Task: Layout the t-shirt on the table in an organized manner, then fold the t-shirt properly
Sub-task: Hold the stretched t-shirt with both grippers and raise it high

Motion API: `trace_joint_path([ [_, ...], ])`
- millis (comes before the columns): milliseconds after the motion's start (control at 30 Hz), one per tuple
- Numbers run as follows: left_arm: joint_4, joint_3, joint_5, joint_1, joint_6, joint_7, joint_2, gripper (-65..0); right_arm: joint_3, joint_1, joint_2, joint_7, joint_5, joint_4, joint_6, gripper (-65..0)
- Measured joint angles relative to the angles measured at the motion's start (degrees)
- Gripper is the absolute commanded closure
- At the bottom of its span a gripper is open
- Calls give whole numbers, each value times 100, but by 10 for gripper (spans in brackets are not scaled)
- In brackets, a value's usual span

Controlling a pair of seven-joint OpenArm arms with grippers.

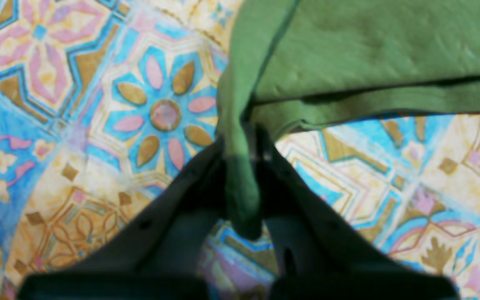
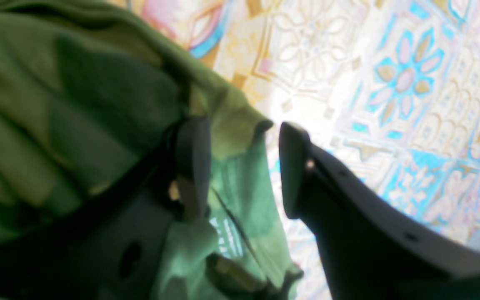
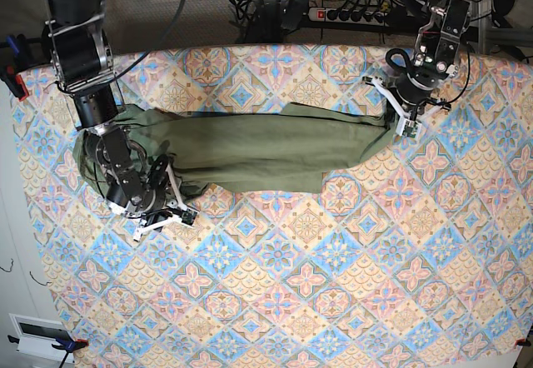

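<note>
The shirt (image 3: pixel 258 147) lies stretched in a long, bunched band across the near half of the table (image 3: pixel 333 301), running from my right arm's side over to my left arm's side. It is rumpled and rolled lengthwise, not yet spread flat.

My left gripper (image 1: pixel 244 156) is clenched on a twisted corner of the shirt; in the left wrist view the cloth is pinched tight between the jaws, with a tail hanging below them. My right gripper (image 2: pixel 240 166) has its jaws apart. One finger (image 2: pixel 192 162) is pressed into the cloth and the other (image 2: pixel 292 166) stands clear over the table, with a fold of shirt edge between them but not gripped.

My worries from here:
- If the left arm pulls further outward while the right end is free, I expect the whole shirt to drag along rather than tension, and the band will stay rolled.
- The left pinch is on a thin twist, so a sharp tug could slip it out.
- Closing the right jaws now might catch several layers at once, locking the bunching in.

Room is good: the whole far half of the table is bare cloth, so I can draw the shirt away from me. The near edge is close to both ends of the shirt, so pulling that way risks trailing cloth off it.
</note>
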Motion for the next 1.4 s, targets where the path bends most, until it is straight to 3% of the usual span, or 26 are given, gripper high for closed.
trace_joint_path([
  [133,0,0,0,-4,0,2,11,0,-76,142,20,275,111,-363,24,-260],
  [367,0,0,0,-2,2,-2,15,0,-1515,778,96,507,103,-909,146,-259],
  [600,0,0,0,0,-2,0,15,0,-2304,1034,122,638,105,-1117,136,-252],
  [733,0,0,0,0,0,-2,15,0,-2616,1167,125,717,160,-1248,203,-180],
  [900,0,0,0,0,-4,0,15,0,-2739,1174,144,787,149,-1248,260,-75],
  [1000,0,0,0,0,2,0,15,0,-2815,1165,236,1075,181,-1259,208,-46],
  [1167,0,0,0,0,-9,2,31,0,-2820,1235,269,1032,262,-1255,278,-9],
  [1300,0,-15,-2,-13,4,-4,31,0,-2173,828,501,782,166,-407,-35,-10],
  [1400,0,-35,0,-11,9,9,31,0,-1475,354,603,293,26,271,39,-10],
])
